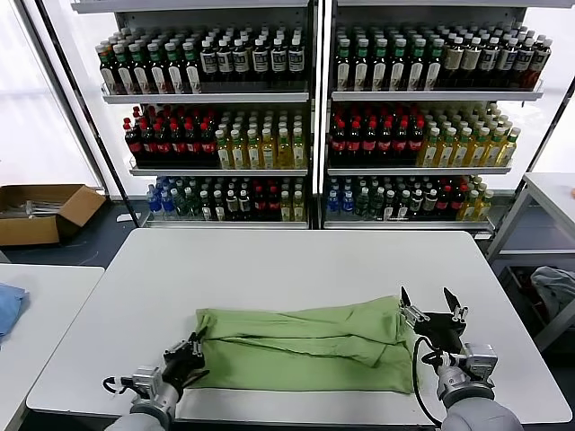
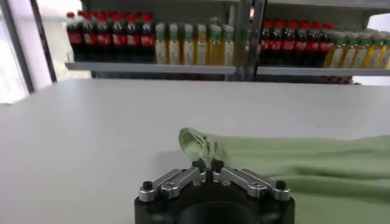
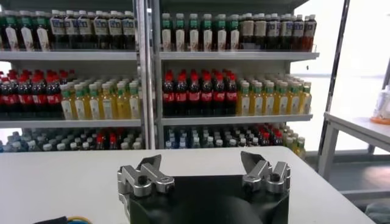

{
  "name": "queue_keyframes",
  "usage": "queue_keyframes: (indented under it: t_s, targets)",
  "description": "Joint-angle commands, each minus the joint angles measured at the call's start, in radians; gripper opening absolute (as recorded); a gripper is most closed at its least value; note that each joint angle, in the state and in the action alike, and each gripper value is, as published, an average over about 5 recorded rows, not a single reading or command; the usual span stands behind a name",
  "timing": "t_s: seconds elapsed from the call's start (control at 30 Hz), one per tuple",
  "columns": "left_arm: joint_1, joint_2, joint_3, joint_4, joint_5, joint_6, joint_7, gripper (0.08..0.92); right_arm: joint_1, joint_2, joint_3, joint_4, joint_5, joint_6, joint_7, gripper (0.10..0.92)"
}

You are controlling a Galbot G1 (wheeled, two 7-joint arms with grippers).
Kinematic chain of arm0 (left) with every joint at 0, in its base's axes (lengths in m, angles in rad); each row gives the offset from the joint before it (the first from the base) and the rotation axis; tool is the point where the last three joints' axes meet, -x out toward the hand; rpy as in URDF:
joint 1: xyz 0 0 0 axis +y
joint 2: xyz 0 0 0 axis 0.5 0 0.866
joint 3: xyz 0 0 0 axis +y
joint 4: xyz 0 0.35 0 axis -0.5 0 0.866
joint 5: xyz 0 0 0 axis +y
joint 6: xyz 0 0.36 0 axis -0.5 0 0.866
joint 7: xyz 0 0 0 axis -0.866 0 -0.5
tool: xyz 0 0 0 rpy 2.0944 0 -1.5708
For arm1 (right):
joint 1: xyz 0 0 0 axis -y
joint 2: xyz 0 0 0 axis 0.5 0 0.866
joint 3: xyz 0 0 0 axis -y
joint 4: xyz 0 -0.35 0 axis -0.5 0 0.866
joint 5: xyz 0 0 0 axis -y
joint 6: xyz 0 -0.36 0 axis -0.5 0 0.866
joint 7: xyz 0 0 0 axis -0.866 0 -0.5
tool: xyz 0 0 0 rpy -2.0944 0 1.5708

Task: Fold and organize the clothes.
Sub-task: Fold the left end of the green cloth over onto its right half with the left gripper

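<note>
While your left gripper sits at the near left part of the table, its fingers are pressed together on the left end of the green shirt, pinching a small fold of cloth that stands up in the left wrist view. That shirt lies bunched in a long strip along the table's near edge, running from left of centre toward the near right corner, its front hem just beside the edge.

Your right gripper hovers at the shirt's right end, jaws spread wide and holding nothing; whether the tips touch the cloth cannot be told.

You have open room across the whole far half of the table and along its left side. A second table stands just off the left edge with a blue cloth on it; another stands to the right. Beyond the far edge, shelves of bottles run the full width, and a cardboard box sits on the floor at the left.

No bottle label or other writing can be read.
</note>
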Motion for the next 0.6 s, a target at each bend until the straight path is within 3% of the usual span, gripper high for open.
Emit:
queue_keyframes:
  t_s: [0.03, 0.23, 0.33, 0.43, 0.6]
  targets:
    - [0.006, 0.348, -0.397, 0.060, -0.140, -0.019, 0.018, 0.102, 0.004, 0.003, -0.001, -0.004, 0.001, 0.000, 0.003, 0.823]
    - [-0.013, 0.546, -0.541, 0.303, -0.146, -0.060, 0.048, 0.102, 0.001, 0.010, -0.001, 0.003, -0.002, -0.001, 0.006, 0.823]
    - [-0.013, 0.575, -0.554, 0.333, -0.147, -0.067, 0.058, 0.102, -0.003, 0.010, 0.003, 0.009, -0.003, -0.002, 0.007, 0.823]
    - [0.000, 0.539, -0.517, 0.261, -0.131, -0.063, 0.062, 0.102, -0.005, 0.011, 0.006, 0.011, -0.003, -0.002, 0.007, 0.823]
    - [0.015, 0.406, -0.367, 0.068, -0.085, -0.031, 0.043, 0.102, -0.011, 0.017, 0.008, 0.025, -0.005, -0.005, 0.007, 0.823]
